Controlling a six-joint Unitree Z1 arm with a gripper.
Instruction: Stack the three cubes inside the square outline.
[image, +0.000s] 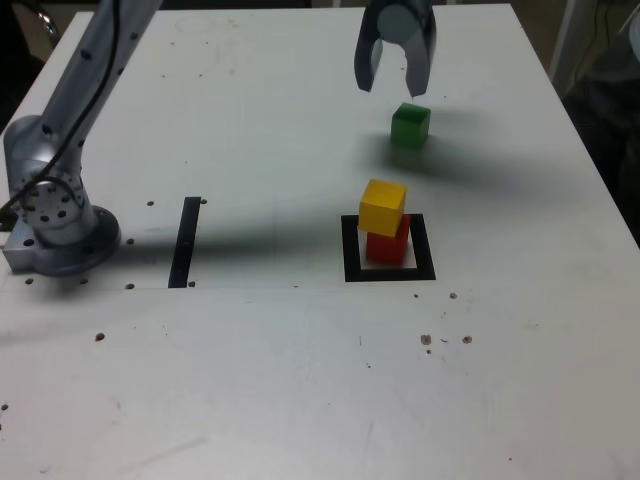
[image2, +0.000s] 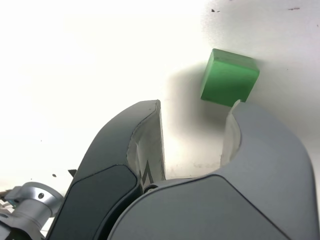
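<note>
- Gripper (image: 393, 88) hangs just above the green cube (image: 410, 125) — jaws spread, nothing pinched.
- Yellow cube (image: 383, 207) sits on the red cube (image: 388, 244), inside the square outline (image: 350, 250).

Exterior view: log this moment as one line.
stack: yellow cube on red cube in square outline | green cube on table | gripper open above it
</note>
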